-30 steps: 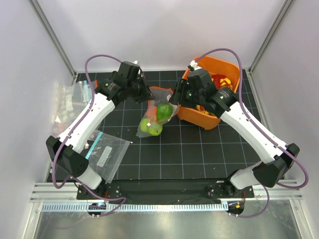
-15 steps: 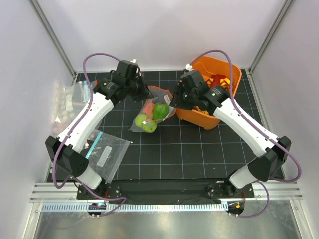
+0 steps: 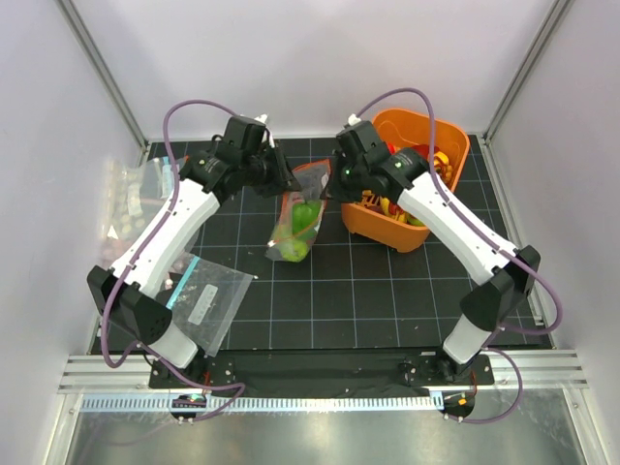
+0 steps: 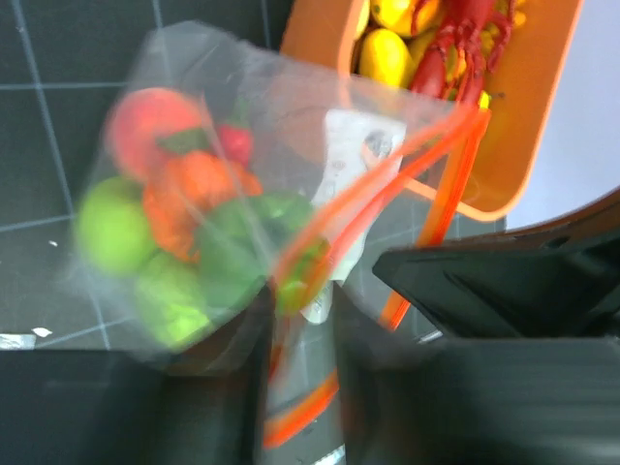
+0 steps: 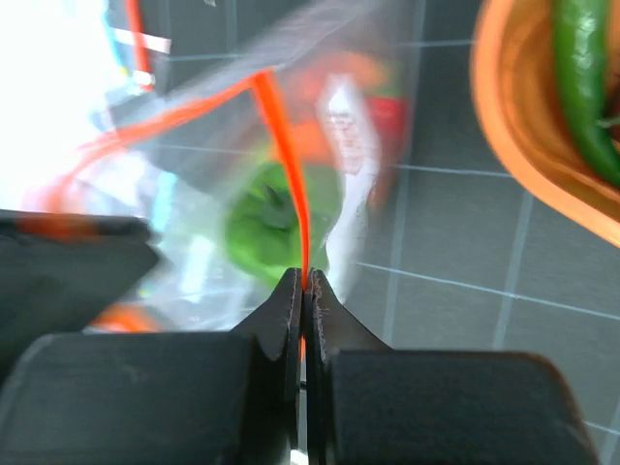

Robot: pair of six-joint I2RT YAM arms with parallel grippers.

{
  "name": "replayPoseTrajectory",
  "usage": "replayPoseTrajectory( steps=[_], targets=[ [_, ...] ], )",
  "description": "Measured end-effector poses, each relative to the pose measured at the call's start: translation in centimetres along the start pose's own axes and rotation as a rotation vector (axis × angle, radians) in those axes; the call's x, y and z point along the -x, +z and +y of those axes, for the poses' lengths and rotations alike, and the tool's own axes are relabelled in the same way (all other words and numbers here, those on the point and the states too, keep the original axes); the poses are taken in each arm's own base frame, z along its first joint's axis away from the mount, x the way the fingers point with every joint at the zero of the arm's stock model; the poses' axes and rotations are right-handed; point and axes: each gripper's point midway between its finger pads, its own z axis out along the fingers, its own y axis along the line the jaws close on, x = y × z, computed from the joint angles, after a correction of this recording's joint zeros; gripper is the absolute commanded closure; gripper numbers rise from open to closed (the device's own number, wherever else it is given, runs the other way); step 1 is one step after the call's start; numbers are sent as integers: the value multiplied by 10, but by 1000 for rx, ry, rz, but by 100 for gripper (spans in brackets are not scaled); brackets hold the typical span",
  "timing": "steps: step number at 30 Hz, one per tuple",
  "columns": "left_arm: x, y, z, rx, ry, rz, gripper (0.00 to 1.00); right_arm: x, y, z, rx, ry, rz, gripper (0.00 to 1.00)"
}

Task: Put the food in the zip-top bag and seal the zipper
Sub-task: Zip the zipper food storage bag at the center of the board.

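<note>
The zip-top bag point(image 3: 298, 231) hangs above the mat between both grippers. It holds the food point(image 3: 306, 215), blurred green, orange and red pieces point(image 4: 174, 223). In the right wrist view my right gripper point(image 5: 303, 281) is shut on the orange-red zipper point(image 5: 287, 145), with a green piece point(image 5: 276, 218) behind it. In the top view that gripper point(image 3: 341, 179) is at the bag's right top corner. My left gripper point(image 4: 300, 315) stands open, and the zipper strip point(image 4: 446, 184) and bag edge run loosely between its fingers. The left gripper point(image 3: 281, 179) is at the bag's left top corner. The white label point(image 4: 354, 155) faces the left wrist camera.
An orange bin point(image 3: 455, 136) with more toy food point(image 3: 426, 160) stands just right of the bag, including a red lobster point(image 4: 465, 39) and a green pod point(image 5: 586, 87). A teal-edged clear bag point(image 3: 208, 300) lies front left. Another clear bag point(image 3: 136, 194) sits at the left edge.
My right gripper has closed on the zipper after reaching left from the bin. My left gripper has opened. The bag has shifted and now hangs narrower.
</note>
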Motion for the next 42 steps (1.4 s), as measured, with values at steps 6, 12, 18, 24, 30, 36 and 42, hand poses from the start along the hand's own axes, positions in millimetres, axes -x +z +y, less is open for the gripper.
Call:
replayPoseTrajectory(
  steps=[6, 12, 18, 24, 30, 36, 42],
  targets=[
    [-11, -4, -4, -42, 61, 53, 6, 15, 4, 11, 21, 126, 41, 99],
    [-39, -14, 14, -44, 108, 96, 0, 18, 25, -14, 0, 309, 99, 99],
    [-57, -44, 33, -69, 200, 3, 2, 26, 50, -32, -13, 438, 127, 99],
    [-64, -63, 49, -129, 317, -186, 4, 35, 65, -33, 18, 493, 136, 99],
    [-77, -29, 58, -184, 377, -185, 25, 39, 78, -38, 24, 526, 145, 99],
    [-83, 5, 58, -214, 423, -132, 44, 48, 78, -38, 46, 535, 136, 99],
    [-73, 29, 69, -154, 479, -136, 62, 52, 80, -36, 60, 534, 139, 99]
  ],
)
